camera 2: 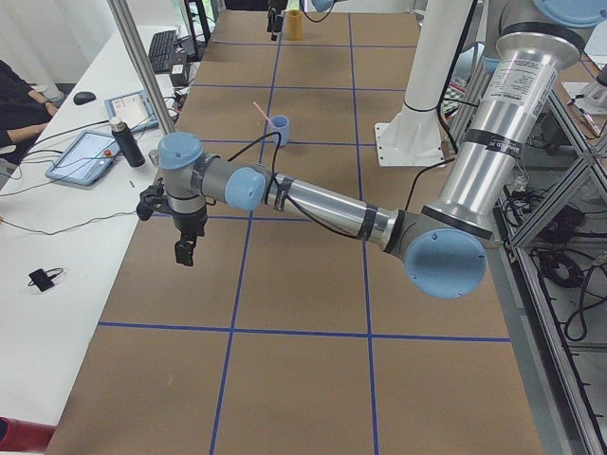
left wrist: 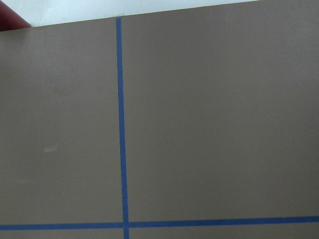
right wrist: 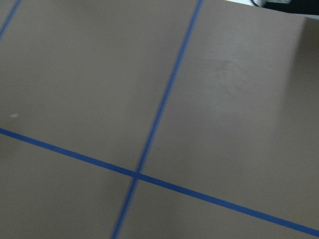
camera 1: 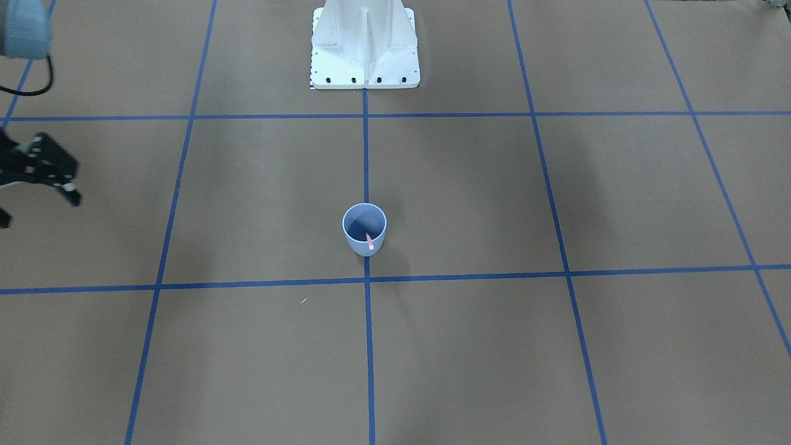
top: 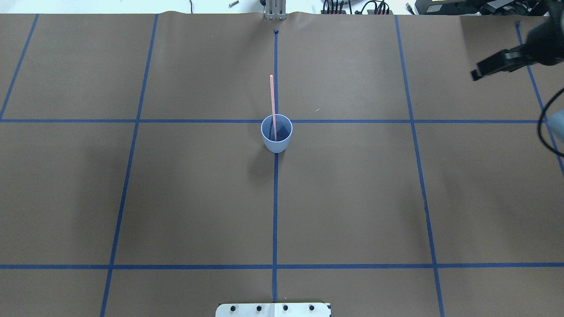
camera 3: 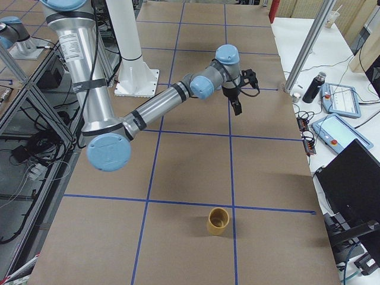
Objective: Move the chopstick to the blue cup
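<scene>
The blue cup (top: pixel 276 143) stands upright at the middle of the table, on the centre tape line; it also shows in the front view (camera 1: pixel 361 247) and the left side view (camera 2: pixel 280 126). One pale pink chopstick (top: pixel 273 101) stands in it, leaning on the rim away from the robot; its tip shows over the rim (camera 1: pixel 369 242). My right gripper (camera 1: pixel 38 209) is open and empty, far off to the cup's side near the table edge (top: pixel 480 70). My left gripper (camera 2: pixel 183 248) hangs over the table's left end; it is open.
A yellow cup (camera 3: pixel 218 221) stands at the table's right end. The robot's white base (camera 1: pixel 364 55) is in front of the blue cup. A side bench holds a bottle (camera 2: pixel 126 142) and tablets. Blue tape lines grid the brown table.
</scene>
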Tool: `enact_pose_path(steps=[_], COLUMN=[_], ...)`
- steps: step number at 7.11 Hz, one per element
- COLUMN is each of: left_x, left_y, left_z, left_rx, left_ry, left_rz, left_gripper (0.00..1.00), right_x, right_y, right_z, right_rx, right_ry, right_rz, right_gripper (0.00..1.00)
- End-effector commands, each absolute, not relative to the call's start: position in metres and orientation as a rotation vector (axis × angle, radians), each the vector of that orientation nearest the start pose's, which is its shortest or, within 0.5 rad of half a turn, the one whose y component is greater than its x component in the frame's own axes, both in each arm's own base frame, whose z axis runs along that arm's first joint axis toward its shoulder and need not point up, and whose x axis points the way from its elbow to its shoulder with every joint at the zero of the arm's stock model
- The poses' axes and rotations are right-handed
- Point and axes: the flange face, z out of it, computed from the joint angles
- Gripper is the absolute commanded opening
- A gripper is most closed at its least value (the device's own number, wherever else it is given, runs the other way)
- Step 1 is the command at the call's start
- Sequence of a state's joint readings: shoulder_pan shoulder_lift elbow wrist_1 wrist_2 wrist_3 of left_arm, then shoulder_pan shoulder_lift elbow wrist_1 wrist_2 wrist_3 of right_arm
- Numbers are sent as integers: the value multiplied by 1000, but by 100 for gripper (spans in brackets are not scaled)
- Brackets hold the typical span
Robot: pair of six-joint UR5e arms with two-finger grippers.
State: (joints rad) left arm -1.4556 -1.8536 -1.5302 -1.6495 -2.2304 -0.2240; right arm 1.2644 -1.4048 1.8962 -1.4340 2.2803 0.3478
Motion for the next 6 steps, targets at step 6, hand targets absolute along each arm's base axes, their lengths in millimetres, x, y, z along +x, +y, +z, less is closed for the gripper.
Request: enact_pose_path(steps=[6], left_x=[-41], left_y=[-514], left_z=[639], left_rx=[222], left_ry=[771], left_rz=[-13], left_gripper=[98], right_x=[84], right_y=[-454], right_z=[672], right_rx=[94], right_ry=[-723], right_rz=[-214], right_gripper=[100])
